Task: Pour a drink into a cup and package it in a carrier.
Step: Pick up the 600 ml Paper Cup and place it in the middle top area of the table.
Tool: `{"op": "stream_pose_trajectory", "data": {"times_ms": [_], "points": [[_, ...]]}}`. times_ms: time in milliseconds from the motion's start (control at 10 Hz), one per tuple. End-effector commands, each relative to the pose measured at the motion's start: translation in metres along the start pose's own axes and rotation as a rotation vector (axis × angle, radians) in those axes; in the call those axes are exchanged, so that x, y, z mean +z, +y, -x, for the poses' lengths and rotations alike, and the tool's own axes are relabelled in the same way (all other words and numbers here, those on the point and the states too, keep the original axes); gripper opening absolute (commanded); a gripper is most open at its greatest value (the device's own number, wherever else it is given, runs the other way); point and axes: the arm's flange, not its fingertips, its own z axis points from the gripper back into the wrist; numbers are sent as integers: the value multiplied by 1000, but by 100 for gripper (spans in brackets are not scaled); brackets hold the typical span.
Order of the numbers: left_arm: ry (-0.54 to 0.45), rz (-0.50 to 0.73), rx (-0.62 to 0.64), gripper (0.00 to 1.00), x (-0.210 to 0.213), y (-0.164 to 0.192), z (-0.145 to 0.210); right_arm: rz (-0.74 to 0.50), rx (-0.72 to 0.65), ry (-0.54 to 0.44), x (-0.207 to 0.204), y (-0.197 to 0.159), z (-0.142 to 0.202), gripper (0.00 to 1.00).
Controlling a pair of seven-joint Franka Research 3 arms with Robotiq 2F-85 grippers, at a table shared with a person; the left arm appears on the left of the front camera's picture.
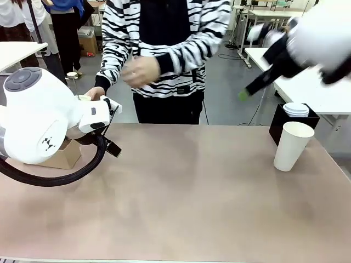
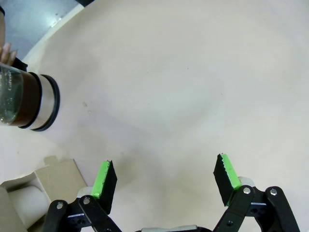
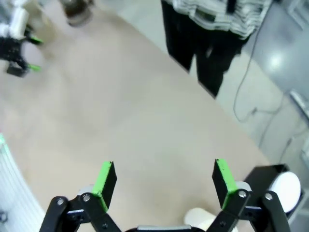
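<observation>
A tall white paper cup point(image 1: 292, 145) stands open-topped, without a lid, at the table's right side; its base point(image 3: 200, 217) shows low between my right fingers. The tan carrier point(image 1: 64, 156) sits at the far left behind my left arm, and its corner point(image 2: 55, 174) lies beside my left gripper point(image 2: 165, 176), which hangs open over bare table. A glass pitcher point(image 2: 21, 99) with a brown band above its base stands past the carrier, a person's fingers point(image 2: 6, 52) on it. My right gripper point(image 3: 164, 181) is open, raised high point(image 1: 244, 93) and blurred.
A black box topped with white lids point(image 1: 295, 116) stands just behind the cup. A person in a striped top point(image 1: 164, 49) stands at the far edge, one hand point(image 1: 140, 71) held up. The wide tabletop point(image 1: 192, 186) spreads between the arms.
</observation>
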Motion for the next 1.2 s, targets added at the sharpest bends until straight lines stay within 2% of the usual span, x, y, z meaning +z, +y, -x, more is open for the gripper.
{"op": "stream_pose_trajectory", "data": {"times_ms": [0,100,200,300,500,600,800,900,1000,1100], "points": [[0,0,0,100,0,0,0,-180,60,-114,35,-78,44,100],[0,0,0,100,0,0,0,-236,90,-231,49,-105,78,100],[0,0,0,100,0,0,0,-242,113,-321,51,-116,115,100],[0,0,0,100,0,0,0,-256,177,-424,41,-121,155,100],[0,0,0,100,0,0,0,-238,217,-539,16,-126,202,100],[0,0,0,100,0,0,0,-196,142,-435,64,-119,165,100],[0,0,0,100,0,0,0,-196,142,-435,64,-119,165,100],[0,0,0,100,0,0,0,-208,163,-468,44,-121,195,100],[0,0,0,100,0,0,0,-271,119,-619,44,-144,218,100],[0,0,0,100,0,0,0,-287,119,-698,43,-151,246,100]]}}
